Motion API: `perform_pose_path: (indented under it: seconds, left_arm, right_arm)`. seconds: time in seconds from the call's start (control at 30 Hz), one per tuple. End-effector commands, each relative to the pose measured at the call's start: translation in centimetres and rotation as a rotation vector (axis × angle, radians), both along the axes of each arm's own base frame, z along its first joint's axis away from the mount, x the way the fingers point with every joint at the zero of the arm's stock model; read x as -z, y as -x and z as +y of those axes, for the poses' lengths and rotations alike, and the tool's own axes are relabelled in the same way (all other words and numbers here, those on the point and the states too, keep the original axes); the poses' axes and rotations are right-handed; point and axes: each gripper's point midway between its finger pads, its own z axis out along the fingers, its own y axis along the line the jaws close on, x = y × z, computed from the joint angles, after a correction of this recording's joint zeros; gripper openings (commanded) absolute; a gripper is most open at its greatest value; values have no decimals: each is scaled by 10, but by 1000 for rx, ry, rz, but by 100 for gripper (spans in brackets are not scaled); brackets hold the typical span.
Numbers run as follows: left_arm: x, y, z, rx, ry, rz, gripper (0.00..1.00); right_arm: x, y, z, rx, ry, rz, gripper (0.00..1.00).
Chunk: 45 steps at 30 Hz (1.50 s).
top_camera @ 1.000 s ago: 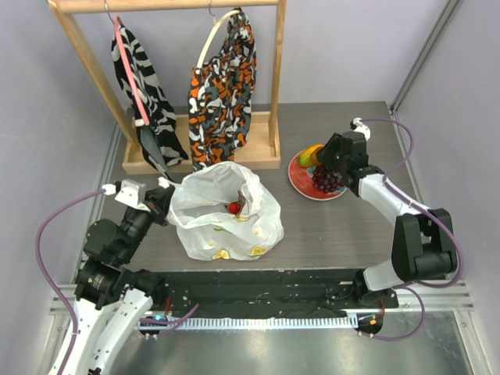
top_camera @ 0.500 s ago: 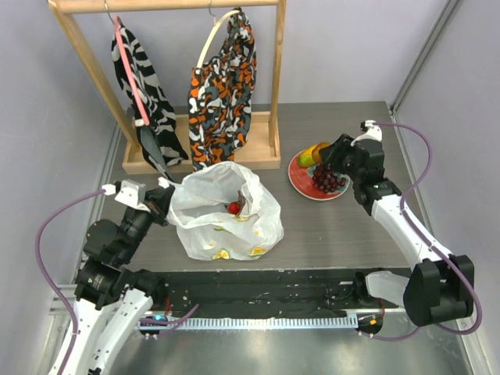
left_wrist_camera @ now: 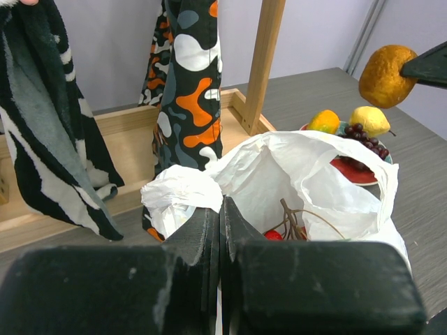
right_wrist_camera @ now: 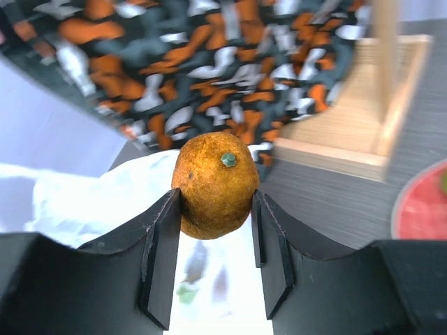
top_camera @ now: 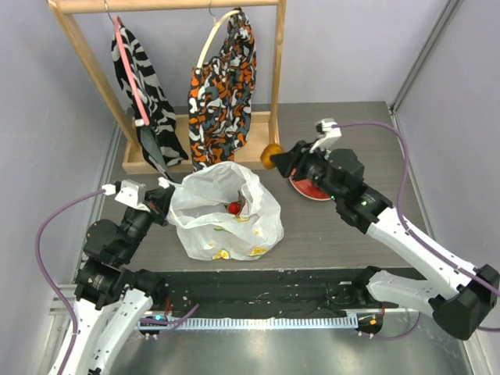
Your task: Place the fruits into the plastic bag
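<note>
The right gripper [top_camera: 276, 157] is clamped on a round, rough-skinned orange fruit [top_camera: 270, 154], one finger on each side of it. The right wrist view shows the fruit [right_wrist_camera: 214, 185] between the two black fingers [right_wrist_camera: 162, 246], with a small green stem mark facing the camera. The fruit hangs in the air, off the desk [top_camera: 336, 226], between the right corner of the wooden rack [top_camera: 269, 94] and the red plate [top_camera: 311, 191], a little beyond the far right rim of the plastic bag [top_camera: 223, 223].

The bag sits on the desk in front of the left arm, its mouth open upward. A cluster of red berries [top_camera: 233, 208] lies inside it.

The left gripper [top_camera: 162, 192] is closed at the bag's left rim, and a thin strip of white plastic shows between its fingers [left_wrist_camera: 202, 241] in the left wrist view.

On the plate [left_wrist_camera: 347, 171], seen past the bag from the left wrist, lie a purple grape bunch [left_wrist_camera: 364, 136], a yellow pear [left_wrist_camera: 370, 120] and an orange-green mango [left_wrist_camera: 325, 121], close together. From above, the right arm hides most of the plate.

A zebra-striped cloth [top_camera: 141, 78] and an orange-black cloth [top_camera: 223, 86] hang from the rack.
</note>
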Motion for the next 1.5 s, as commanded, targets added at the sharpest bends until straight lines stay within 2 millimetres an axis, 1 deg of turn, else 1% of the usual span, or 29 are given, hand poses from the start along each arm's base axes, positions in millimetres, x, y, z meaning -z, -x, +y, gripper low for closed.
perform_pose_path:
  seconds: [0.0,0.07,0.1,0.13,0.17,0.23,0.27,0.3,0.33,0.4,0.43,0.5,0.6,0.67,0.7,0.73,0.8,0.83,0.87,0.9,0.97,1.0,1.03,1.07,1.1,1.23,1.27,1.4,1.47]
  left_arm:
    - [-12,4,-1,14,22,-31,0]
    - [-12,4,-1,12,22,-31,0]
    - [-11,3,-2,14,21,-30,0]
    - [-11,3,-2,14,21,-30,0]
    - [-12,4,-1,12,21,-33,0]
    - [-12,4,-1,14,22,-31,0]
    - [-12,4,-1,14,22,-31,0]
    - [-12,4,-1,14,22,-31,0]
    - [-12,4,-1,14,22,-31,0]
    - [-12,4,-2,17,22,-33,0]
    - [-11,4,-2,17,21,-30,0]
    - [-11,4,-3,20,21,-30,0]
    - [-12,4,-2,15,22,-33,0]
    - [-12,4,-2,19,22,-33,0]
    - [-12,5,-2,20,23,-31,0]
    - [-12,4,-2,19,23,-32,0]
    - [-12,4,-2,19,23,-32,0]
    - [-12,5,-3,22,23,-32,0]
    - [-12,4,-2,19,23,-32,0]
    - [-12,5,-3,22,24,-34,0]
    - [-13,5,-2,22,23,-36,0]
    - [-13,5,-2,22,24,-35,0]
    - [-12,5,-2,22,24,-34,0]
    - [-13,5,-2,19,24,-35,0]
    - [-13,5,-2,19,25,-37,0]
    - [-14,6,-2,20,26,-39,0]
    - [-14,6,-2,19,26,-41,0]
    - [-13,5,-1,12,25,-38,0]
    - [-12,5,-1,14,24,-37,0]
  right_arm:
    - [-32,24,58,-99,41,-97,26]
    - [-30,31,82,-145,85,-112,26]
    - [-30,37,93,-167,98,-120,26]
    - [-29,48,108,-209,108,-124,26]
    - [-23,50,123,-234,130,-119,26]
    - [-21,58,143,-281,140,-117,26]
    - [-8,57,153,-295,167,-101,26]
    - [-3,56,159,-302,187,-101,26]
    - [-3,59,166,-314,197,-101,26]
    - [17,56,174,-319,248,-69,26]
    - [16,54,175,-307,251,-67,26]
    - [24,48,176,-285,278,-42,26]
    - [30,41,180,-265,308,-26,26]
    - [31,38,186,-265,318,-21,26]
    - [37,36,187,-264,340,-6,26]
    - [37,33,194,-263,345,0,26]
    - [48,29,196,-259,381,30,26]
    - [45,26,200,-256,377,34,26]
    - [59,25,204,-261,394,70,26]
    - [66,25,205,-269,406,91,26]
    - [78,28,209,-288,411,123,26]
    - [81,34,213,-324,404,135,26]
    - [89,38,212,-338,410,154,26]
    - [89,41,212,-351,396,163,26]
    - [96,47,212,-371,403,178,26]
    - [110,63,209,-391,447,210,26]
    - [117,66,207,-394,467,223,26]
    - [143,73,204,-393,499,276,26]
    - [151,74,206,-395,509,290,26]
